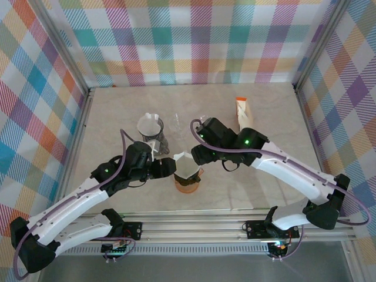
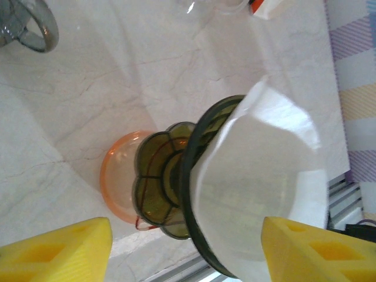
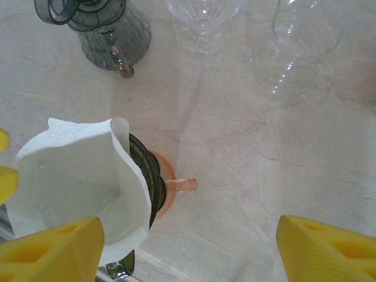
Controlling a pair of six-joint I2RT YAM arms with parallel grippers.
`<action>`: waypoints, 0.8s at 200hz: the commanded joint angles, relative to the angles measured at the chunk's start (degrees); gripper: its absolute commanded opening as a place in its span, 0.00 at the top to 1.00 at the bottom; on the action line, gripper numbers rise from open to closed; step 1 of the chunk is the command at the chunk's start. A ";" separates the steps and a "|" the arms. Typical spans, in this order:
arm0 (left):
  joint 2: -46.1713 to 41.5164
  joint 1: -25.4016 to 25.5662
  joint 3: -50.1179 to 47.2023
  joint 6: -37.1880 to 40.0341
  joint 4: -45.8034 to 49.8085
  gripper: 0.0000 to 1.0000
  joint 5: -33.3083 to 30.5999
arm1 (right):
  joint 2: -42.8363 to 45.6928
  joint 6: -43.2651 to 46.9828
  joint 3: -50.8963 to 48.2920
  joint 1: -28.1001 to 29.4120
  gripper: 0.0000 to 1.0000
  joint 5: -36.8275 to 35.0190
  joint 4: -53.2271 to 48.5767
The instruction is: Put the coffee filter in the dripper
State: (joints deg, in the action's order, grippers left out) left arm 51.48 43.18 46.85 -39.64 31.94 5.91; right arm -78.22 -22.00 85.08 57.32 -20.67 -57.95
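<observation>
Nearest the arm bases, the left gripper had its yellow fingers spread wide with nothing between them, just left of the dripper. The right gripper was equally wide open and empty on the right side.

Between the two stood the olive-green dripper, set on an orange cup with a small handle. The coffee filter sat in the dripper's mouth. Its white cone rose well above the rim, and one edge flared out as a loose flap. It looked placed but perhaps not pressed fully down. Nothing lay inside it.

The paper would be almost weightless, soft and easily creased or torn. A light pinch on the free upper edge, or a gentle push on the inner wall, would suit it. The dripper looked light enough to tip if nudged hard.

Farther back and to the left stood a smoky grey pitcher, with a white paper filter in its mouth. Beside it were two clear glasses, with nothing visible in them. Farthest right lay an orange-and-white packet.
</observation>
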 commanded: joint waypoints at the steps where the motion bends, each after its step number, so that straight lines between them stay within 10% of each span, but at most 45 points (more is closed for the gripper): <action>1: -1.64 -0.31 2.56 -0.31 2.18 0.29 -0.39 | 2.66 -1.18 -1.03 -0.27 0.23 -2.05 -0.54; 94: -12.26 -0.30 3.91 -0.77 8.51 0.12 -9.04 | 12.66 -3.86 -16.00 -0.97 0.23 -3.66 3.74; 160: -21.73 -0.30 -5.52 -5.51 13.56 0.00 -15.58 | 15.00 -7.68 -41.18 -5.32 0.28 11.49 25.38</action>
State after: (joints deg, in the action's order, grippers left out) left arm 31.48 43.18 44.01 -42.89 42.54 -7.01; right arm -63.79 -27.70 49.71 52.16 -16.99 -45.04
